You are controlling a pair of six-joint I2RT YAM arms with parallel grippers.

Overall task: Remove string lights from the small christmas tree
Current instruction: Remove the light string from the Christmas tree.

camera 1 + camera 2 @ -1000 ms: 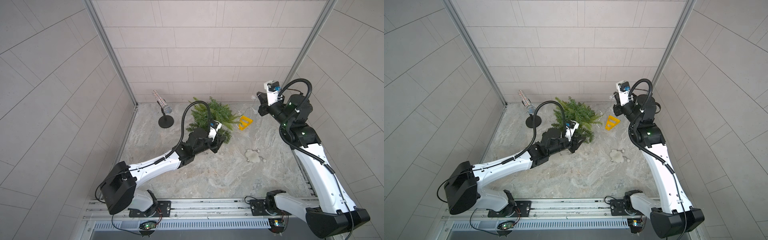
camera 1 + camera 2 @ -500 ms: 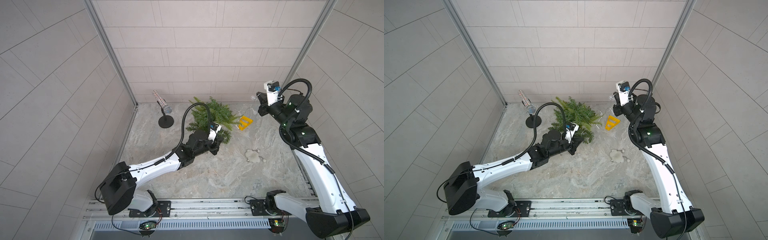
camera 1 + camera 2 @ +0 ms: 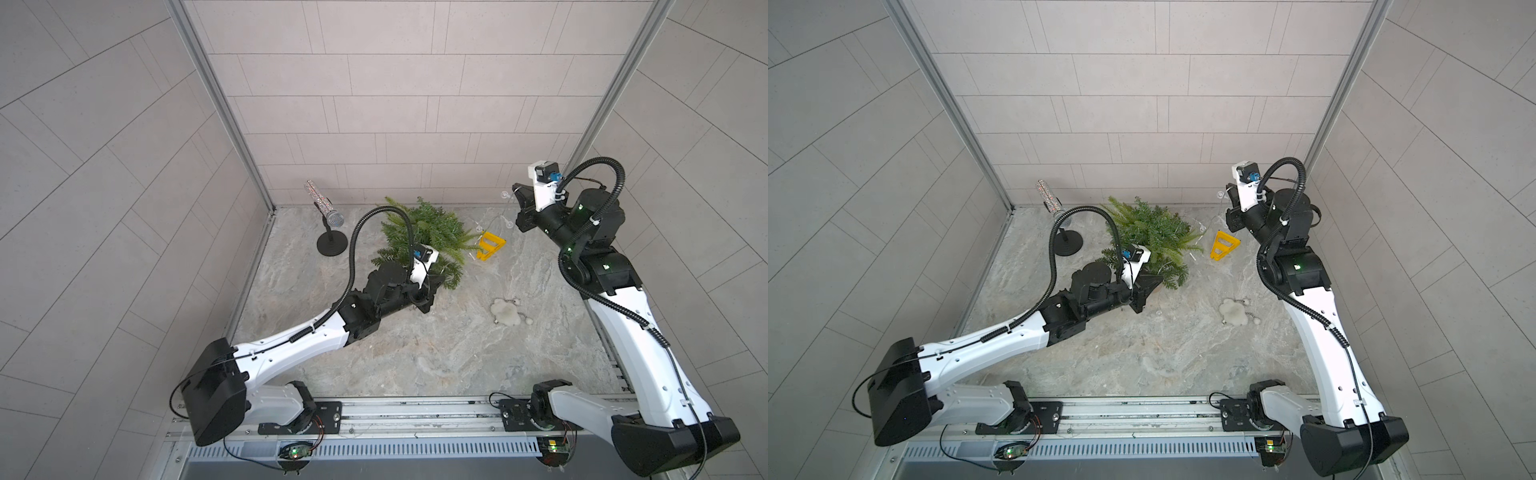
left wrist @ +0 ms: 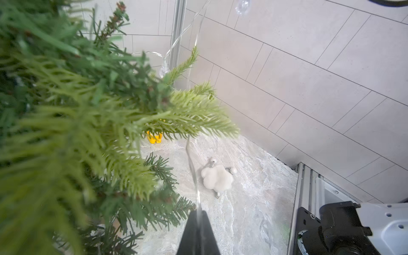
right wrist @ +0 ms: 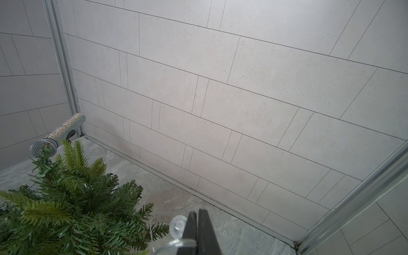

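Observation:
The small christmas tree [image 3: 424, 232] [image 3: 1154, 232] stands at the back middle of the floor, green and bushy. The string lights [image 3: 508, 224] run as a thin wire with clear bulbs from its right side up to my right gripper [image 3: 520, 198] [image 3: 1231, 196], held high near the back wall. In the right wrist view that gripper [image 5: 197, 213] is shut on the string lights' wire [image 5: 176, 242], with a bulb [image 5: 177, 225] beside one finger. My left gripper [image 3: 434, 293] [image 3: 1148, 291] sits low at the tree's front. It [image 4: 198, 213] is shut on another stretch of wire [image 4: 192, 170].
A glittery microphone [image 3: 328, 210] on a black stand [image 3: 331, 244] is left of the tree. A yellow plastic piece [image 3: 490, 246] lies right of it. A fluffy white toy [image 3: 507, 316] lies on the floor further forward. Tiled walls close in the back and both sides.
My left gripper's jaws have closed onto the wire at the tree's front. The right arm has stayed still, holding its end of the string up.

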